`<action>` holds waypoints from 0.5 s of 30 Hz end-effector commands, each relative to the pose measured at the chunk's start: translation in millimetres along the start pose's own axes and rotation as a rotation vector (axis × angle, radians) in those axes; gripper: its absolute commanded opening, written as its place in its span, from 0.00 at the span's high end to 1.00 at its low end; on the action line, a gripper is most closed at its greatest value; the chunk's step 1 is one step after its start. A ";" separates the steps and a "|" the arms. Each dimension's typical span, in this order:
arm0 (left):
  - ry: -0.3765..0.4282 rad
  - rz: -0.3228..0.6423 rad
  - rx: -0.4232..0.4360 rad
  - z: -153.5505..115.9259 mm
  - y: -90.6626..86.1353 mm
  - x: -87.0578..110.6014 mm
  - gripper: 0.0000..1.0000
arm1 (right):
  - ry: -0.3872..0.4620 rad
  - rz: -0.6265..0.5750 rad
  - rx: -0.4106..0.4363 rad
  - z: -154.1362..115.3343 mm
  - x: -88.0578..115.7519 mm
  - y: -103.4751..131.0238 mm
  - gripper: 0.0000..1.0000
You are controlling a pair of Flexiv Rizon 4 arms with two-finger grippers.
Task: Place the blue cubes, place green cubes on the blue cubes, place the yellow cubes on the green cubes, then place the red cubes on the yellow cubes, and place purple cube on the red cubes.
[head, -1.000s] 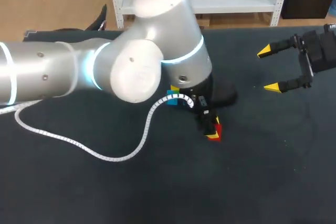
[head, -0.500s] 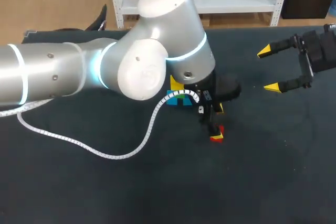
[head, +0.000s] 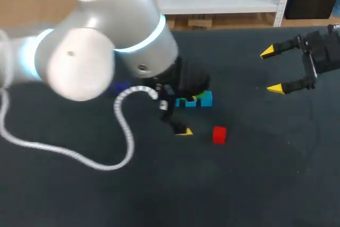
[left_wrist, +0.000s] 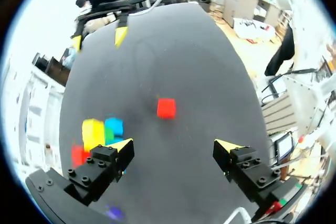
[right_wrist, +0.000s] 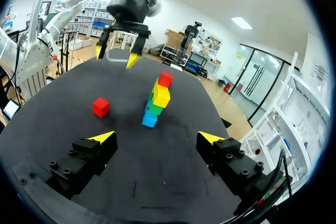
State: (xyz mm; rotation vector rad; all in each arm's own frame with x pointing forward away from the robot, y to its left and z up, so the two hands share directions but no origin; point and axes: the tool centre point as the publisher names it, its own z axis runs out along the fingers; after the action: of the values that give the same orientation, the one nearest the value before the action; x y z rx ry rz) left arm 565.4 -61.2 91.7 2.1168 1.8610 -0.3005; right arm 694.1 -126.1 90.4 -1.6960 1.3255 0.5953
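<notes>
The tower [right_wrist: 156, 100] stands about the middle of the desk [head: 255, 184], a little toward its far edge. It has a row of blue cubes [right_wrist: 149, 119] at the base, then green cubes [right_wrist: 154, 107], yellow cubes [right_wrist: 160, 95] and a top red cube [right_wrist: 166, 79]. Its long axis runs upright, and it stands straight on a wide base.

The loose red cube [head: 219, 134] lies flat on the desk, near the tower on its near-edge side and apart from it. It has no long axis, and its sides look roughly square to the desk edges.

The left claw [left_wrist: 174, 145] hangs over the desk with its fingers apart and nothing between them. The loose red cube is ahead of it and the tower is just beside one finger. The right claw [head: 275, 70] is also spread and empty, by the right edge toward the far corner.

A purple patch [head: 121, 86] beside the left arm may be the purple cube, but it is too blurred to be sure.

The main risk, as I judge it, is the tower falling. A finger or wrist passing that close could clip it. Another cube set off-centre on top could fall off. A grip off the middle of the loose red cube could also twist it askew.
</notes>
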 end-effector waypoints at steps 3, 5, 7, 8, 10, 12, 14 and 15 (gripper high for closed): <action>-0.085 -0.081 -0.097 -68.7 -9.2 71.1 0.00 | 0.001 0.001 0.000 0.2 -0.1 -0.2 0.00; -0.093 -0.096 -0.094 -74.6 1.0 88.6 0.00 | 0.001 0.001 0.000 0.2 -0.1 -0.2 0.00; -0.095 -0.102 -0.091 -79.1 13.5 105.1 0.00 | 0.001 0.001 0.000 0.2 -0.1 -0.2 0.00; -0.100 -0.107 -0.088 -80.8 20.5 113.2 0.00 | 0.001 0.001 0.000 0.2 -0.1 -0.2 0.00; -0.094 -0.108 -0.087 -83.2 33.1 125.1 0.00 | 0.001 0.001 0.000 0.2 -0.1 -0.2 0.00; -0.106 -0.107 -0.095 -86.6 50.6 139.3 0.00 | 0.001 0.001 0.000 0.2 -0.1 -0.2 0.00; -0.100 -0.101 -0.087 -87.3 64.4 146.4 0.00 | 0.001 0.001 0.000 0.2 -0.1 -0.2 0.00; -0.103 -0.085 -0.086 -87.6 70.2 148.6 0.00 | 0.001 0.001 0.000 0.2 -0.1 -0.2 0.00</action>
State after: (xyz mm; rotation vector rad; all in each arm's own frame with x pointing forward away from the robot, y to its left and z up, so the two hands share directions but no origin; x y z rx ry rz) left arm 630.9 89.3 131.8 1.9060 1.9002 -0.2539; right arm 694.1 -126.1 90.4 -1.6960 1.3255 0.5953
